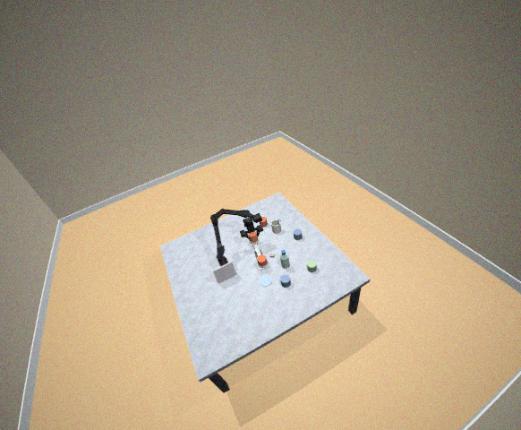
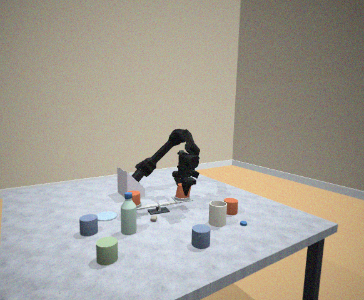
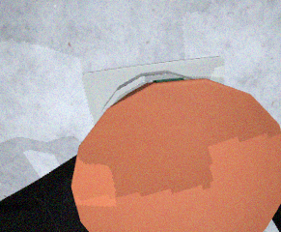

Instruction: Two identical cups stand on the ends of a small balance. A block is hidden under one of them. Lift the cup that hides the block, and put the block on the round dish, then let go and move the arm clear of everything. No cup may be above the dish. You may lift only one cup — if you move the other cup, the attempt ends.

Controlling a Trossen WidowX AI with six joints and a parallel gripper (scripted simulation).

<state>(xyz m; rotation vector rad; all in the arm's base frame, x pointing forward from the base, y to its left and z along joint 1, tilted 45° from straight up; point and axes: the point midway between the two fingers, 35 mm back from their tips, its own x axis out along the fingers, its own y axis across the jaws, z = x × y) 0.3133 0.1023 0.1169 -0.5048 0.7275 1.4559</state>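
My gripper (image 1: 251, 234) (image 2: 182, 189) (image 3: 166, 143) is shut on the orange cup at the balance end far from the dish. That cup (image 1: 252, 237) (image 2: 179, 192) (image 3: 179, 145) is upright, at or just above its pan. Any gap is too small to tell. A thin green strip (image 3: 169, 80) shows at its rim in the wrist view. The balance (image 2: 158, 210) tilts, with this end higher. The other orange cup (image 1: 261, 260) (image 2: 135, 197) stands on the opposite end, partly behind the bottle in the exterior view. The round light-blue dish (image 1: 265, 280) (image 2: 106, 215) holds nothing.
A green bottle (image 1: 285, 260) (image 2: 128, 219) and a pebble (image 1: 271, 255) (image 2: 153, 218) are near the balance. A grey mug (image 1: 276, 227) (image 2: 217, 214) and a third orange cylinder (image 1: 263, 221) (image 2: 231, 206) are beyond the gripped cup. An upright panel (image 1: 225, 272) (image 2: 122, 183) stands by the arm's base.
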